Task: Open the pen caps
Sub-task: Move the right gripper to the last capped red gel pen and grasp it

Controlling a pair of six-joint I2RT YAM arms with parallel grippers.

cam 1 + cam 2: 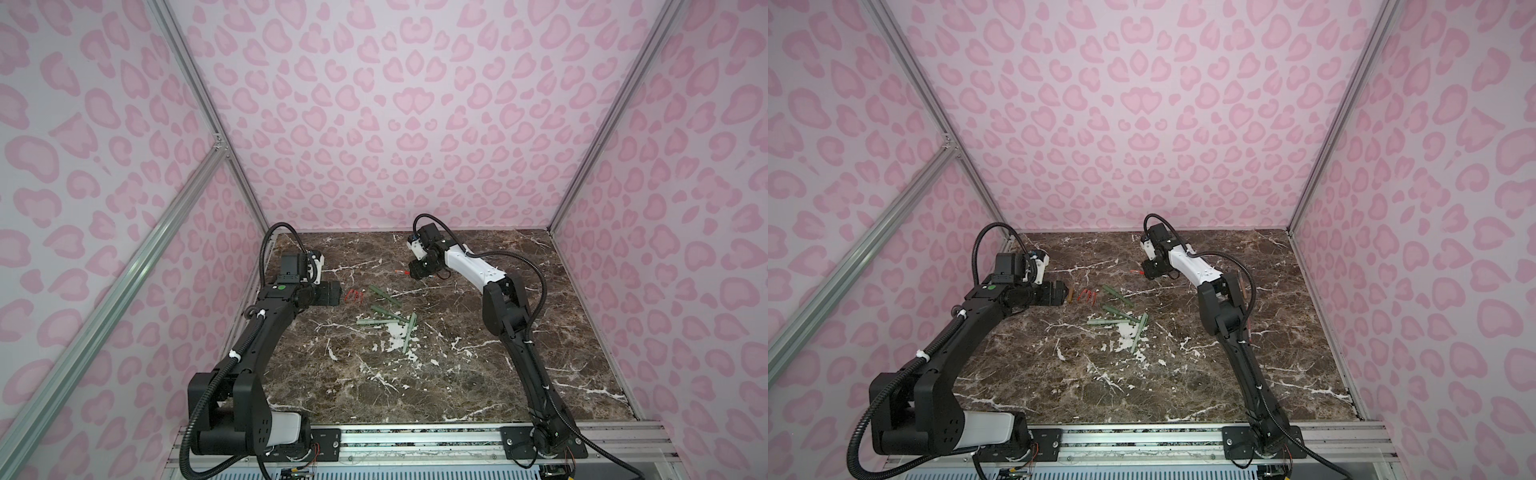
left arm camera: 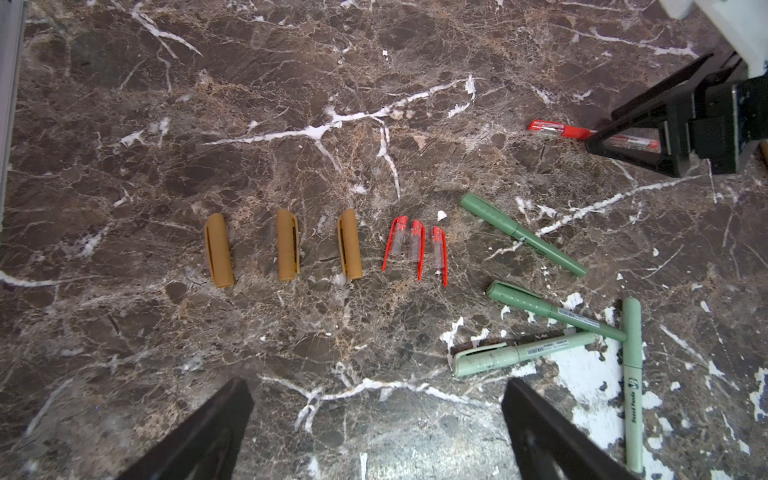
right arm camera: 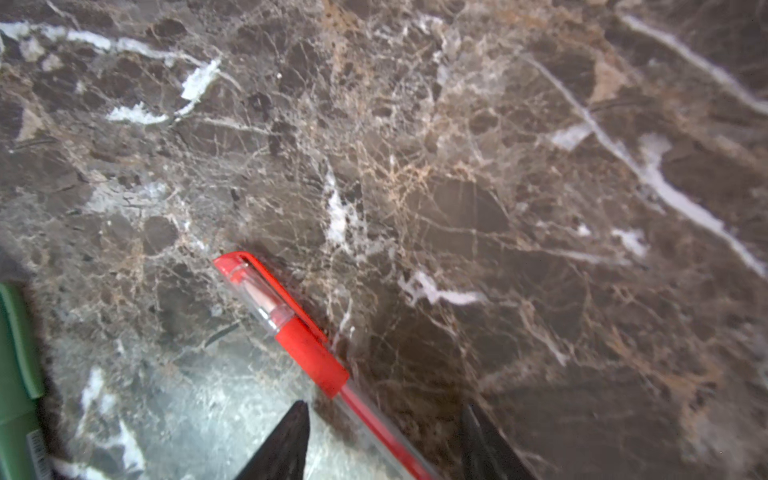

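While the right fingers (image 3: 286, 444) straddle the clear barrel of the red pen (image 3: 311, 357), there's a gap on each side, so they look released and not clamped yet. The pen lies flat on the surface (image 3: 540, 208) toward the far side, well apart from the other pens, its red cap (image 3: 257, 286) still on and pointing away from the fingers. Left fingers (image 2: 199, 436) are spread wide, empty, hovering over the row of pulled caps: three tan caps (image 2: 288, 245), then three red caps (image 2: 417, 247), all lying loose side by side. Four green pens (image 2: 523, 235) are still capped, in a loose pile just beside the red caps, two of them touching at the ends. Judged step: grab the last red pen so its cap can be pulled. Risks: the barrel runs diagonally across the finger gap, so a squeeze could swivel or roll it instead of seating it. The clear plastic looks slick and thin, so it may slide through when the cap is tugged. The fingertips sit low near the surface and could scrape it or pinch the pen against it. The left fingers have to cross over to reach the cap and could sweep the loose red caps or nudge the green pile. A grip far back on the barrel could let the pen flex or twist during the pull.
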